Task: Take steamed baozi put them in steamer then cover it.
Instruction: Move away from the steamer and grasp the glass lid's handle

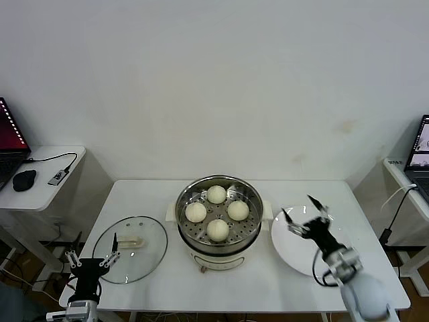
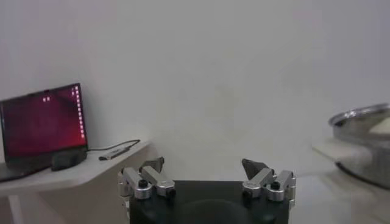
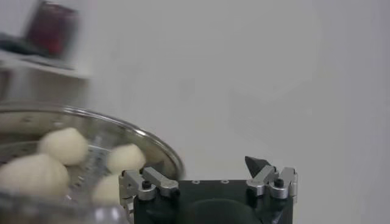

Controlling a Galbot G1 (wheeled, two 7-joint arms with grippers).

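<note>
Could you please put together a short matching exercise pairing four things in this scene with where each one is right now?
Things:
1. steamed baozi
2. cover
3. right gripper
4. left gripper

Places:
a. open, over the white plate
b. on the perforated tray in the steamer
c. open, at the table's near left corner, by the lid's edge
d. flat on the table, on the steamer's left

Pairs: 1-b, 2-d, 3-a, 4-c

It looks like a lab or office room: a plain white wall [image 1: 214, 80] behind a white table [image 1: 134, 201], with side desks carrying laptops [image 1: 8, 144] and cables.
</note>
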